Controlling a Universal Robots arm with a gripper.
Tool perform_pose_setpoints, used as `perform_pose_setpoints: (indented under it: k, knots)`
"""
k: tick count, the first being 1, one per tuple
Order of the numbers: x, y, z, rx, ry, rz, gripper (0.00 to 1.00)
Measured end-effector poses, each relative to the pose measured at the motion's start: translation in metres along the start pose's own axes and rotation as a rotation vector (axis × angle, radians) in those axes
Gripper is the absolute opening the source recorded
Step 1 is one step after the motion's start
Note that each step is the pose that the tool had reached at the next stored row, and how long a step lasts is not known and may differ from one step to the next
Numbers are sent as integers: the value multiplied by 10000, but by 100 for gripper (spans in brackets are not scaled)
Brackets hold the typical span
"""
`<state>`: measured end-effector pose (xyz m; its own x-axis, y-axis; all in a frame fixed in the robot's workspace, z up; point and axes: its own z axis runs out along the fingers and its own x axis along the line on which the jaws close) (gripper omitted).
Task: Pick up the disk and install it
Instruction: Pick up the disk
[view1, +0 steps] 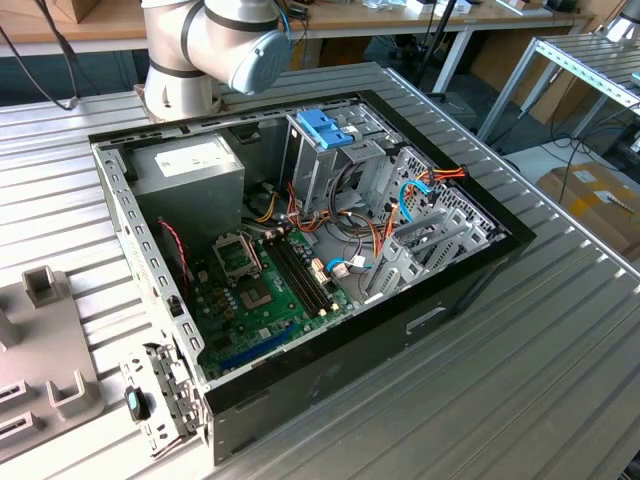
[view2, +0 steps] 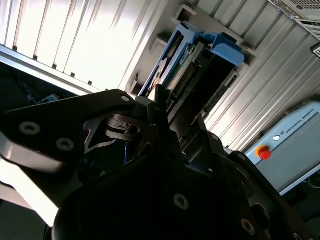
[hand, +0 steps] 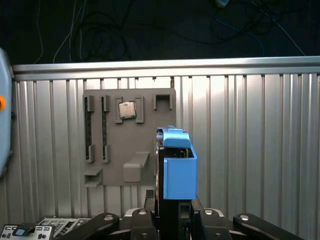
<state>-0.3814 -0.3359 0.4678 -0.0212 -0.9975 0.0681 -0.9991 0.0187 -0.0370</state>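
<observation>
**Gripper and disk over the plate.** In both wrist views the gripper (hand: 169, 209) is closed on the disk (hand: 177, 167). Its fingers (view2: 155, 117) clamp one end of the drive, and the light-blue carrier projects away from them.

The landmark is the grey plate (hand: 112, 150), which lies flat on the ribbed table (view1: 560, 380). The disk hangs in the air over the plate's border. It does not touch the plate. A chip (hand: 126, 110) sits in a recess of the plate, apart from the disk.

In the exterior view the plate lies just beside the open case (view1: 470, 270). Inside the case, well apart from the plate, a darker blue bracket (view1: 322, 128) tops the drive cage (view1: 330, 170). The motherboard (view1: 260, 300) lies nearer the plate than the cage does.
</observation>
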Motion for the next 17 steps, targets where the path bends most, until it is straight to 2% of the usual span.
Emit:
perform_pose_setpoints:
  k: [10, 17]
  knots:
    - [-3, -136, 5, -1, 0, 12, 35]
    - [-4, -178, 6, -2, 1, 25, 35]
